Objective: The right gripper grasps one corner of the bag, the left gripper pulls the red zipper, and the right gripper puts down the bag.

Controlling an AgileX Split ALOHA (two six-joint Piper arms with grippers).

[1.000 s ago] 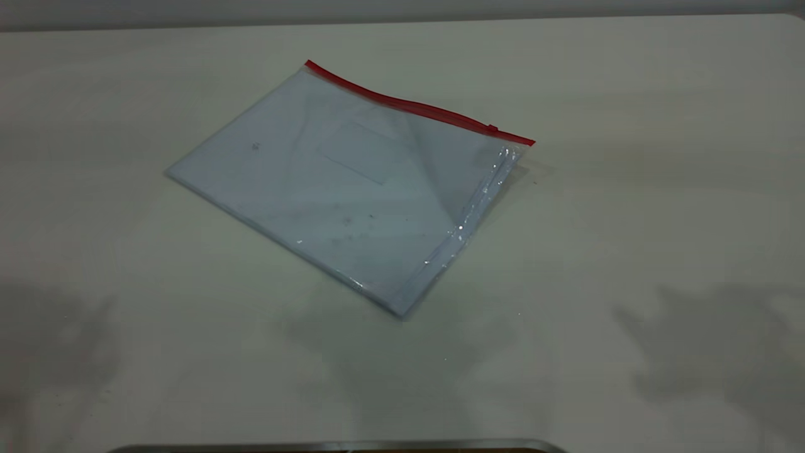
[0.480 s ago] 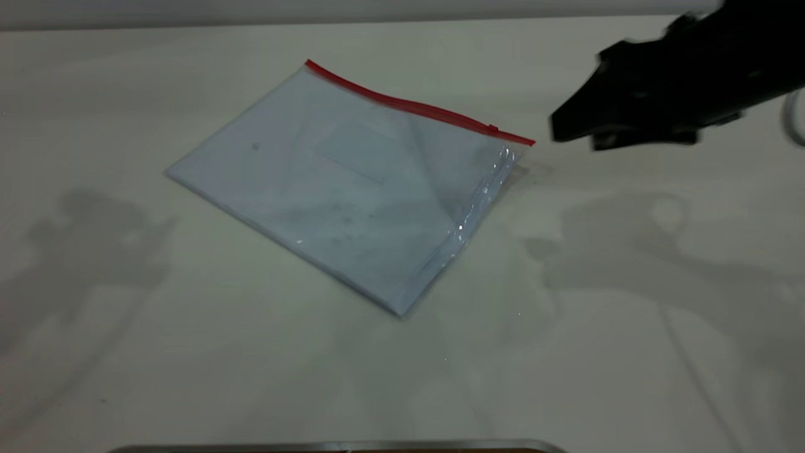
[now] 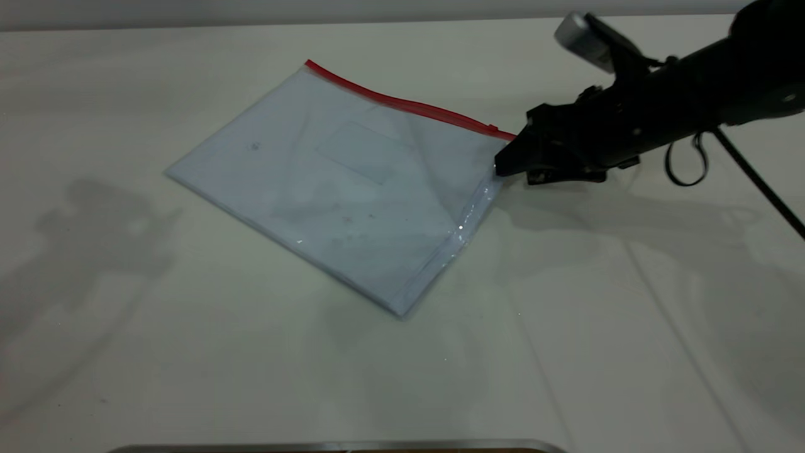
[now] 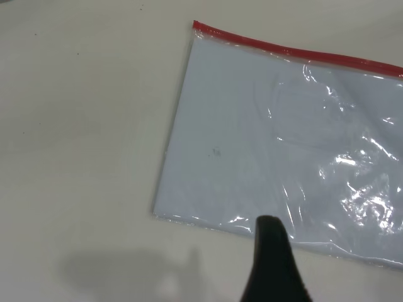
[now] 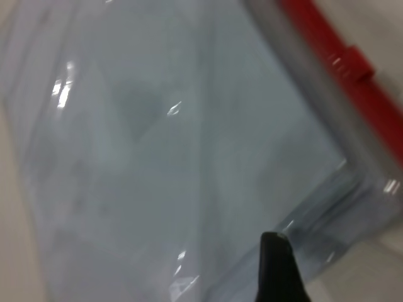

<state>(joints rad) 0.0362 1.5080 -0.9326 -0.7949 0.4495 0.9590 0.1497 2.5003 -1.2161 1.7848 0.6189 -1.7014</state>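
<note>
The bag (image 3: 352,189) lies flat on the white table, a clear pouch with a pale sheet inside. The red zipper (image 3: 402,102) runs along its far edge, and its small slider tab (image 3: 492,129) sits near the right end. My right gripper (image 3: 503,165) reaches in from the right with its tip at the bag's right corner, hiding the zipper's end. In the right wrist view it (image 5: 275,251) hangs over the bag's short edge, with the slider tab (image 5: 356,61) close by. My left gripper (image 4: 271,251) shows only in the left wrist view, above the bag's (image 4: 283,138) near edge.
The right arm's black cable (image 3: 685,163) loops down behind the gripper. A metal edge (image 3: 339,447) runs along the table's front. The table's far edge is just beyond the bag. A shadow of the left arm falls on the table's left side.
The right arm has come in from the right and moved left and down to the bag's right corner. The bag has not moved.
</note>
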